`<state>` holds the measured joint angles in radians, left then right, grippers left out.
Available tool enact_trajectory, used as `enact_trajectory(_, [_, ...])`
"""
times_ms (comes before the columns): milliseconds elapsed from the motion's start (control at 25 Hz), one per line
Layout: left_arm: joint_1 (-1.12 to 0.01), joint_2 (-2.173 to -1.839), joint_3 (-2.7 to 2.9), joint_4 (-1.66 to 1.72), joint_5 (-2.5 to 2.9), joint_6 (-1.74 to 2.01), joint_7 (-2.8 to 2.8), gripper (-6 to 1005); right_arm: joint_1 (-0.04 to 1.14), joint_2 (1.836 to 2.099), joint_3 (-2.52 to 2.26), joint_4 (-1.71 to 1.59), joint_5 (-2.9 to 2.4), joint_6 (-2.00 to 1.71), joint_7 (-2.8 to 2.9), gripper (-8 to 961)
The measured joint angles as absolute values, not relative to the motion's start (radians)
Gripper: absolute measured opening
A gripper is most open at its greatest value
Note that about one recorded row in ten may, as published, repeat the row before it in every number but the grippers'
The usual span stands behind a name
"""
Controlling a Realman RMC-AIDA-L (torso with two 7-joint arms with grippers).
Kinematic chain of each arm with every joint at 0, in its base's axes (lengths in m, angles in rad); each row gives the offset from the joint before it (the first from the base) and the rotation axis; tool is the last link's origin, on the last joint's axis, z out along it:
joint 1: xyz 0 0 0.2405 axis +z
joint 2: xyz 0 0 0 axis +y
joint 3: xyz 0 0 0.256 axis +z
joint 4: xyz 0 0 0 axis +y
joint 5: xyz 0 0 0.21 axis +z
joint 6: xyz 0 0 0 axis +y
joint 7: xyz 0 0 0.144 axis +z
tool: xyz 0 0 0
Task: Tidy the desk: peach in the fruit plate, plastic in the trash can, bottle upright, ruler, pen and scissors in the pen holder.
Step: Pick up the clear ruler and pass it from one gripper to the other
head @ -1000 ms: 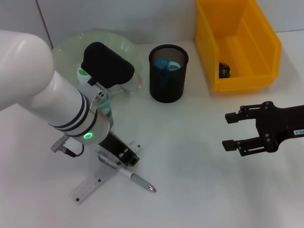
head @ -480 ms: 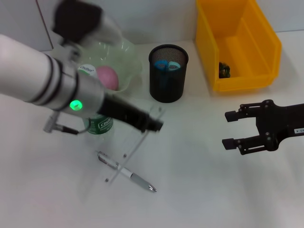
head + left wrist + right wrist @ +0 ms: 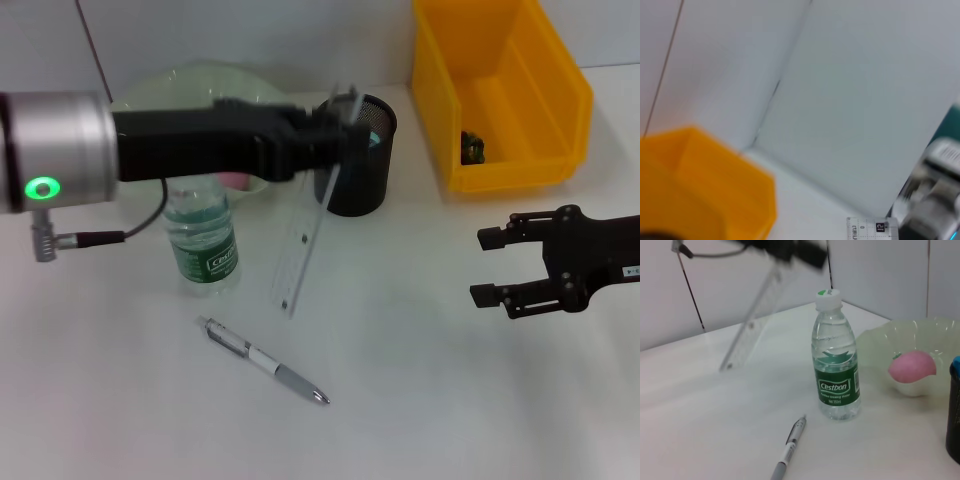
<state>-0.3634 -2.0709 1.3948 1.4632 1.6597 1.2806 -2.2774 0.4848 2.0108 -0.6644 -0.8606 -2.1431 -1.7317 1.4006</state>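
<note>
White desk (image 3: 420,400): upright bottle (image 3: 836,360) (label "Cestbon"), ruler (image 3: 310,235) aloft.

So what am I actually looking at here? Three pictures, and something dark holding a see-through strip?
It is a two-armed robot tidying a desk. The wide picture comes from a camera on its head, looking down; the other two come from cameras on its wrists.

In the head view the left gripper holds a clear ruler by its upper end, close to the black mesh pen holder, with the rest hanging down above the table. The right gripper waits open at the right side, holding nothing.

On the table stand an upright water bottle and a pale bowl with a pink peach in it. A pen lies flat in front of the bottle. The yellow bin at the back serves for rubbish.

The left wrist picture mostly shows wall, the bin and the ruler's end.
</note>
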Motion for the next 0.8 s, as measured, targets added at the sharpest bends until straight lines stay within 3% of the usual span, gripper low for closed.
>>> enact_trajectory(200, [-0.335,-2.071,1.379,1.391,1.508,1.277,-2.133,402,0.487,2.011,-0.66,-0.861,-2.143,-1.729,1.401,770])
enact_trajectory(440, [-0.343,-2.07,1.357,0.998,1.074,1.351,-1.669,406,0.488,2.011,-0.652,-0.857,-2.143,-1.728,1.401,770])
enact_trajectory(800, [-0.333,-2.078,1.537,0.726,0.672,1.377,-1.14,411,0.486,2.018,-0.657,-0.857,-2.143,-1.727,1.4,770])
